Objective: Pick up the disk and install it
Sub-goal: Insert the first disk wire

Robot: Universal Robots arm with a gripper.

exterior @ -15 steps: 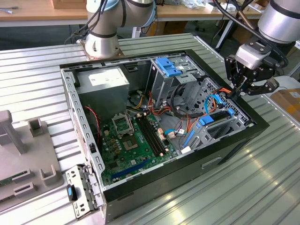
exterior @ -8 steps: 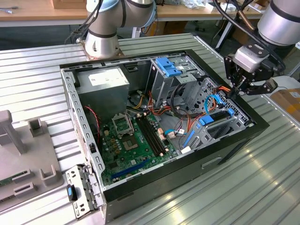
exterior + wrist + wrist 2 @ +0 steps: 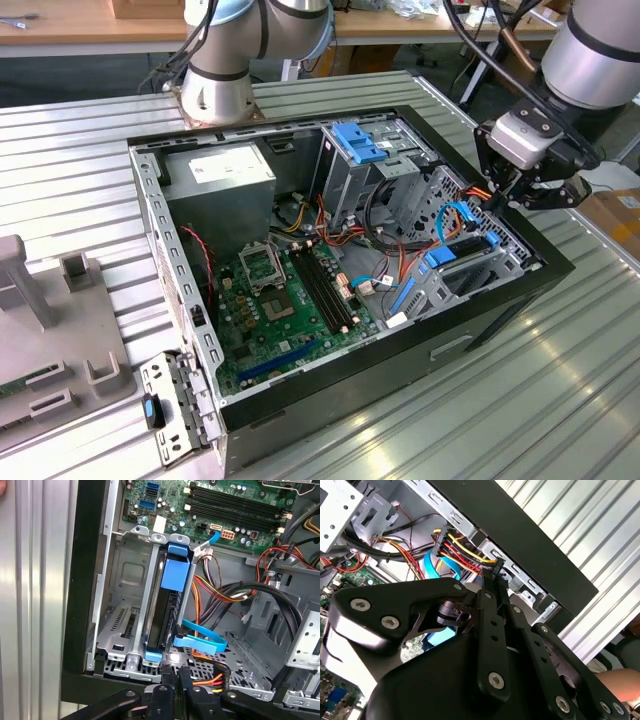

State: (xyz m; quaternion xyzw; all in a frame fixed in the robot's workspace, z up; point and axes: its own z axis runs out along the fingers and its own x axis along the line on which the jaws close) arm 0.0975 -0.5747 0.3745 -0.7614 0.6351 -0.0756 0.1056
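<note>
The open computer case [image 3: 330, 400] lies on the ribbed metal tabletop [image 3: 520, 400]. In the first wrist view the disk [image 3: 167, 605], in its blue carrier, stands on edge in the metal bay [image 3: 125, 605]. At the exterior view's right, the claw [image 3: 522, 192], nearly closed on the power cable's black connector, hovers by the case's edge.

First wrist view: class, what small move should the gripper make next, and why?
Probably a short, gentle move bringing the cable connector towards the disk's end. The disk stands on edge inside the drive cage, and the gripper, holding the power cable's black connector, sits right at the disk's near end. Whether the disk is fully seated cannot be told.
</note>
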